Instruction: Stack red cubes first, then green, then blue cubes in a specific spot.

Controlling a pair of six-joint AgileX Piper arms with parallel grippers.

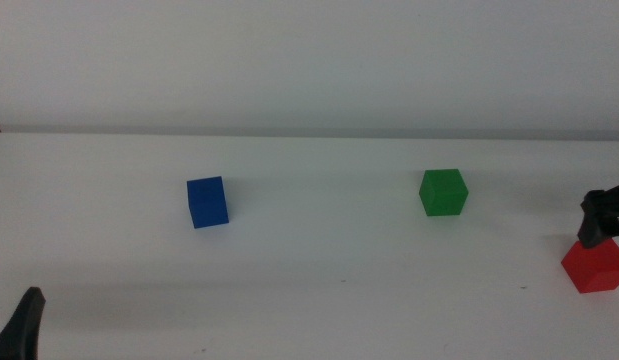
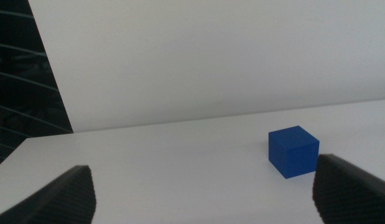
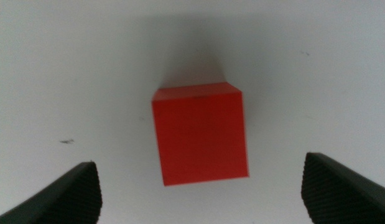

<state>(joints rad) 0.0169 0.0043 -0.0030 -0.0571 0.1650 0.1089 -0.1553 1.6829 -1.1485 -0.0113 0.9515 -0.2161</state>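
The red cube [image 1: 595, 265] rests on the white table at the far right; in the right wrist view the red cube [image 3: 200, 135] lies centred between the dark fingers [image 3: 80, 193]. My right gripper [image 1: 601, 222] hangs open just above it, not touching. The green cube [image 1: 443, 192] sits right of centre and the blue cube [image 1: 207, 202] left of centre. My left gripper [image 1: 24, 325] waits at the bottom left corner, open, and its wrist view has the blue cube [image 2: 293, 151] some way ahead of the gripper [image 2: 201, 163].
The white tabletop [image 1: 319, 270] runs back to a pale wall [image 1: 309, 60]. In the left wrist view the table's edge [image 2: 30, 140] borders a dark area.
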